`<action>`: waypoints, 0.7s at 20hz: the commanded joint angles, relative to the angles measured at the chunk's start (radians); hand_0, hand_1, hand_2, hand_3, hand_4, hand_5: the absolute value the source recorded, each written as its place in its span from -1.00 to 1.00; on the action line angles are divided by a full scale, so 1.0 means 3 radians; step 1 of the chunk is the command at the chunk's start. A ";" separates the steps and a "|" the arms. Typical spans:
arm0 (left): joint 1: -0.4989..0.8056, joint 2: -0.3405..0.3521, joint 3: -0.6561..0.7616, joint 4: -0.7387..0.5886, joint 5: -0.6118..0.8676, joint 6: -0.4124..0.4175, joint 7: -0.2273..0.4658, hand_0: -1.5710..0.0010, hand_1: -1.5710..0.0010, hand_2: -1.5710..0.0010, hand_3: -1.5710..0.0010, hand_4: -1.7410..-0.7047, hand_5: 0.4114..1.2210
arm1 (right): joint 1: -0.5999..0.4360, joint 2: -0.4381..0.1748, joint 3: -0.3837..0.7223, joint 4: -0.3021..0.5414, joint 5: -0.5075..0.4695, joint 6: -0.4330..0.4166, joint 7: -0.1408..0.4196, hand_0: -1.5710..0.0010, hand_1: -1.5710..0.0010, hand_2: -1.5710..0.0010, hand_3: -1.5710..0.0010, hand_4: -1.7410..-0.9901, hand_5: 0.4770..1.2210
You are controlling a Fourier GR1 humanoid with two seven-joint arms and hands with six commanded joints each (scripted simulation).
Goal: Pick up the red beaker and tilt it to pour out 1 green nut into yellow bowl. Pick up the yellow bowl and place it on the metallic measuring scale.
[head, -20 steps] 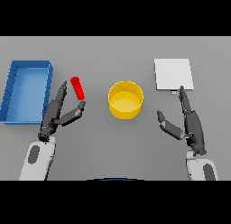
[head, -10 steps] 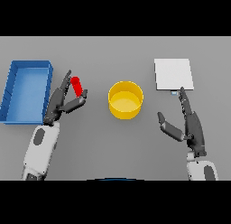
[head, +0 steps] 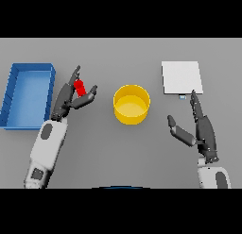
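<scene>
— Where's your red beaker (head: 81, 88)?
— Between your left hand's (head: 67, 98) fingers and thumb, loosely cupped, beside the blue bin (head: 12, 94); yellow bowl (head: 132, 104) mid-counter (head: 118, 148); right hand (head: 201, 127) spread wide near the scale (head: 182, 77).

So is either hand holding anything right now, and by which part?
The left hand brackets the red beaker around its middle, fingers and thumb not visibly closed. The right hand holds nothing.

The bowl (head: 132, 104) sits mid-table, the tray (head: 27, 94) far left, the scale (head: 182, 78) behind-right.
</scene>
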 commanded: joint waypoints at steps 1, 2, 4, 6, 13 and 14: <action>-0.0032 -0.0002 0.0026 0.0079 0.0011 0.0001 -0.0065 1.00 1.00 1.00 1.00 -0.19 -0.31 | 0.0054 0.0003 0.0027 -0.0028 0.0030 -0.0002 -0.0049 1.00 1.00 1.00 1.00 0.27 -0.56; -0.0082 -0.0027 0.0035 0.0137 0.0019 0.0005 -0.0090 1.00 1.00 1.00 1.00 -0.21 -0.30 | 0.0033 -0.0002 0.0021 -0.0008 0.0031 0.0002 -0.0011 1.00 1.00 1.00 1.00 0.27 -0.56; -0.0148 -0.0047 0.0093 0.0259 0.0050 0.0033 -0.0153 1.00 1.00 1.00 1.00 -0.24 -0.28 | 0.0041 0.0003 0.0020 -0.0027 0.0028 -0.0007 -0.0060 1.00 1.00 1.00 1.00 0.28 -0.56; -0.0227 -0.0104 0.0181 0.0358 0.0120 0.0093 -0.0214 0.85 0.81 0.77 0.84 -0.36 -0.16 | -0.0012 0.0026 0.0033 0.0005 0.0053 -0.0026 -0.0008 1.00 1.00 1.00 1.00 0.28 -0.56; -0.0288 -0.0107 0.0115 0.0443 -0.0005 0.0160 -0.0262 -0.53 -0.55 -0.56 -0.39 -0.67 0.72 | 0.0023 0.0022 0.0028 0.0009 0.0062 -0.0036 -0.0039 1.00 1.00 1.00 1.00 0.31 -0.55; -0.0299 -0.0111 0.0112 0.0433 -0.0014 0.0152 -0.0199 -0.62 -0.64 -0.65 -0.51 -0.62 0.77 | 0.0006 0.0043 0.0021 0.0050 0.0044 -0.0038 -0.0033 1.00 1.00 1.00 1.00 0.30 -0.55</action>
